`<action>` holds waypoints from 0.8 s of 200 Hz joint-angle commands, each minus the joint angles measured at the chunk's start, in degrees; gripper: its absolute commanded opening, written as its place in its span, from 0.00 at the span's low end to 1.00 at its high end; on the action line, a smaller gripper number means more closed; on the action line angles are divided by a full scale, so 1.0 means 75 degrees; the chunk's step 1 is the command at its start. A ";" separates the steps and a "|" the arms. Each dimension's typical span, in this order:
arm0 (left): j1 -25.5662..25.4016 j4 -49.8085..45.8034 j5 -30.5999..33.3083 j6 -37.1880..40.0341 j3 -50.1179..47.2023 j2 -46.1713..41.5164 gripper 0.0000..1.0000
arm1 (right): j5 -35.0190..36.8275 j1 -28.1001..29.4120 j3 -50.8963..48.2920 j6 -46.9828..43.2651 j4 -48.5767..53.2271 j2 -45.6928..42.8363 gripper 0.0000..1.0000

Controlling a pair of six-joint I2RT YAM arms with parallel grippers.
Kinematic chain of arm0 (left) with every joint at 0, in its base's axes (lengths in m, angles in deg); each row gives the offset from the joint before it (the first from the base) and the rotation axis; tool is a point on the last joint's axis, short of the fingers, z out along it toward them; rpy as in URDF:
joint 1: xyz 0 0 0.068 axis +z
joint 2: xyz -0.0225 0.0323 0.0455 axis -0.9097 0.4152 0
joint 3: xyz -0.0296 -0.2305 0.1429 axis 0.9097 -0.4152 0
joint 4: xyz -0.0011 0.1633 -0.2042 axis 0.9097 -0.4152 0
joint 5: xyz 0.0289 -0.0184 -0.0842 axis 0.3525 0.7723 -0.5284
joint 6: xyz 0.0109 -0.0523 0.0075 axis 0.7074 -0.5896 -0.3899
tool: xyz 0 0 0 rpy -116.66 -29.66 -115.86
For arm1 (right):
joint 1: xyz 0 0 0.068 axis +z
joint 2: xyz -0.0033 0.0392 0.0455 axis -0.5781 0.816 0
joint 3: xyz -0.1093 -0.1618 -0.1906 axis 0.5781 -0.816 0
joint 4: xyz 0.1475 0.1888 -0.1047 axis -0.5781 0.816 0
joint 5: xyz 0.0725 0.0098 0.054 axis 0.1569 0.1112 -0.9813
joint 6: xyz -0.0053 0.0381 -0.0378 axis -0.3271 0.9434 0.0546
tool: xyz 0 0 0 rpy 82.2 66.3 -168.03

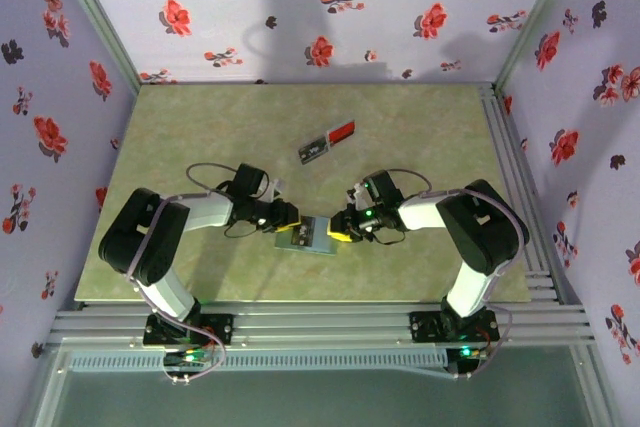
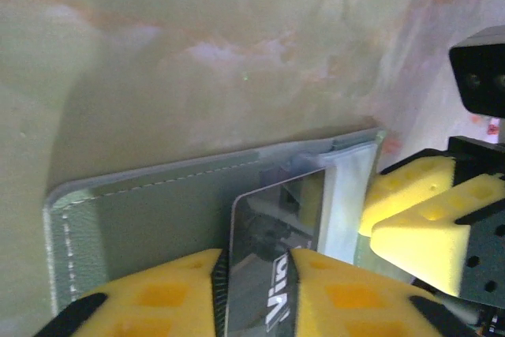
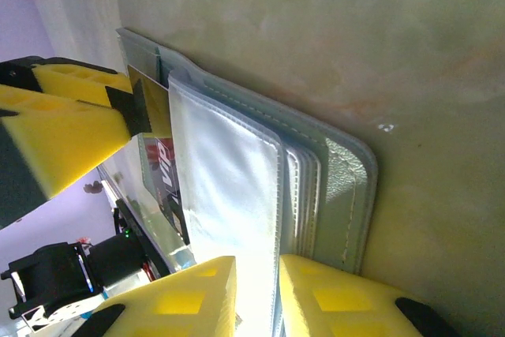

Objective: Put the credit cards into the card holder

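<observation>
The grey-teal card holder (image 1: 312,238) lies open on the mat between the two grippers. My left gripper (image 2: 256,262) is shut on a dark glossy credit card (image 2: 276,219) with pale lettering, whose far edge is at the holder's pocket (image 2: 150,211). My right gripper (image 3: 258,270) is shut on a pale clear sleeve (image 3: 225,187) of the card holder (image 3: 347,187), lifting it away from the other leaves. The dark card (image 3: 158,165) shows beside that sleeve, between the left gripper's yellow fingers (image 3: 63,120). Further back, a red card (image 1: 343,131) and a dark card (image 1: 313,150) lie end to end.
The green marbled mat (image 1: 200,127) covers the table, with metal rails (image 1: 300,322) along the near and right edges. Flowered walls (image 1: 320,7) close in the back and sides. The right gripper's yellow fingers (image 2: 418,215) sit close to the holder's right end.
</observation>
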 commanded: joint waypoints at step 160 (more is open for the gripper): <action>-0.0852 -0.0042 0.0480 -0.1026 0.0280 -0.0154 0.15 | 0.0807 0.0215 -0.0109 -0.0198 0.0645 0.0511 0.18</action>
